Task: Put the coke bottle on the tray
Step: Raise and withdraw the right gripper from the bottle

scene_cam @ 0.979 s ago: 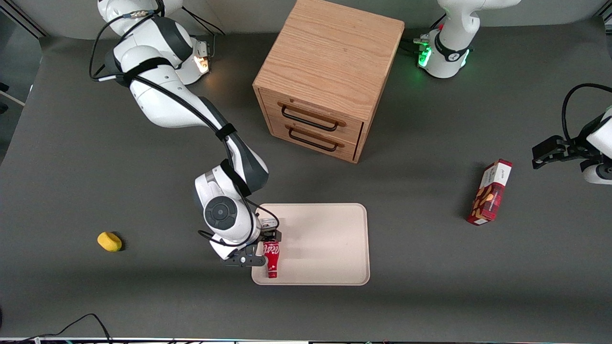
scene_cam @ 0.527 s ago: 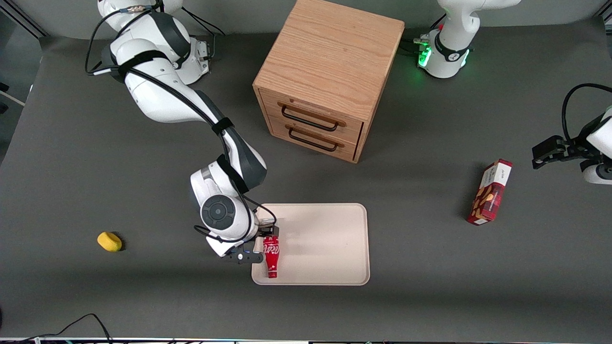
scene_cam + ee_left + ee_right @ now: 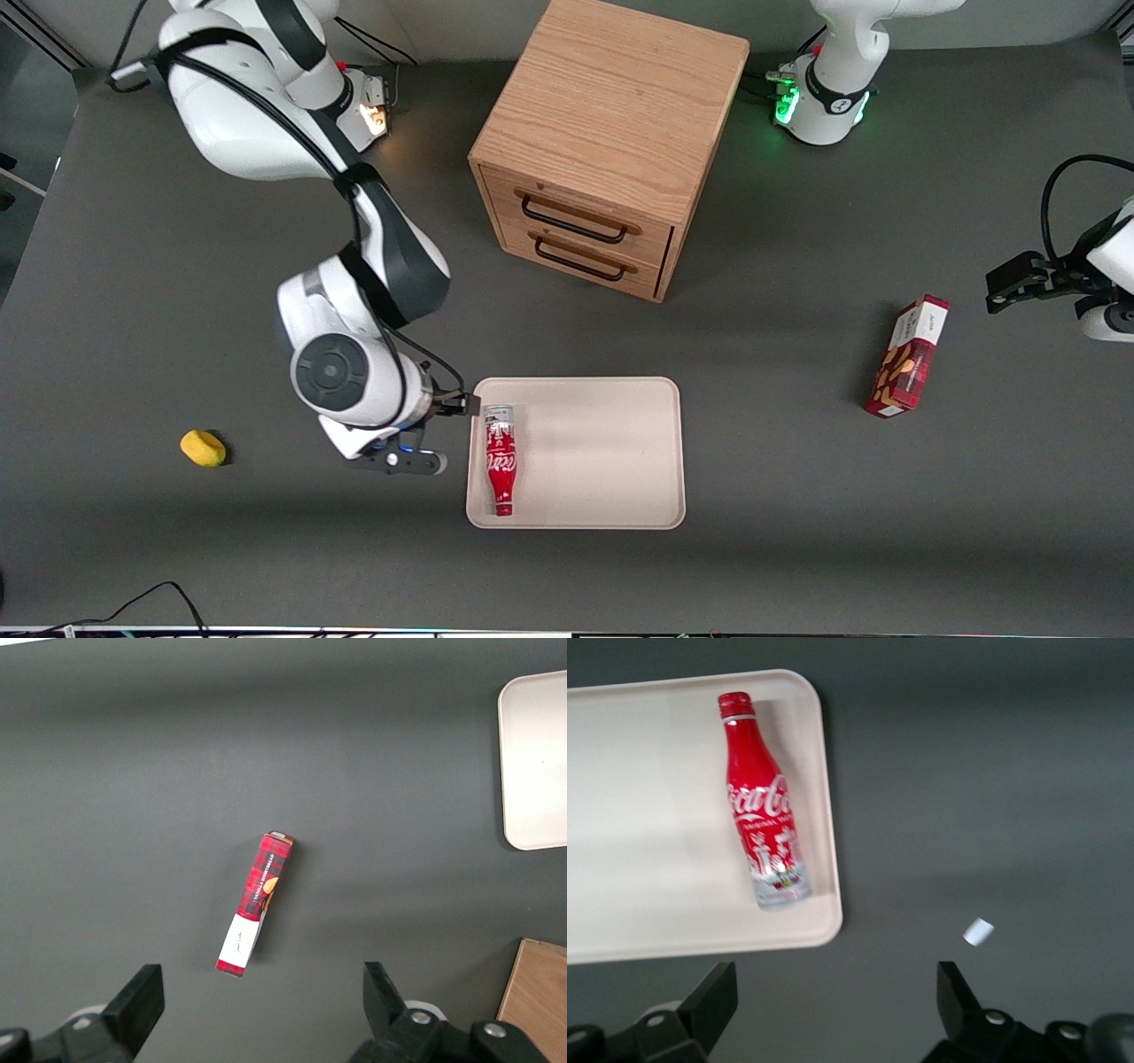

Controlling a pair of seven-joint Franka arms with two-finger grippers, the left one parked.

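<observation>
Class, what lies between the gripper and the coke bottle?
Front view: only the tray's rim and dark table; the open gripper hangs beside the coke bottle.

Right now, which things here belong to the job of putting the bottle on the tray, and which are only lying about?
Belong to the job:
coke bottle, lying in the tray
tray
gripper, open, beside the tray, apart from the bottle

Only lying about:
wooden drawer cabinet
red snack box, toward the parked arm's end
yellow object
</observation>
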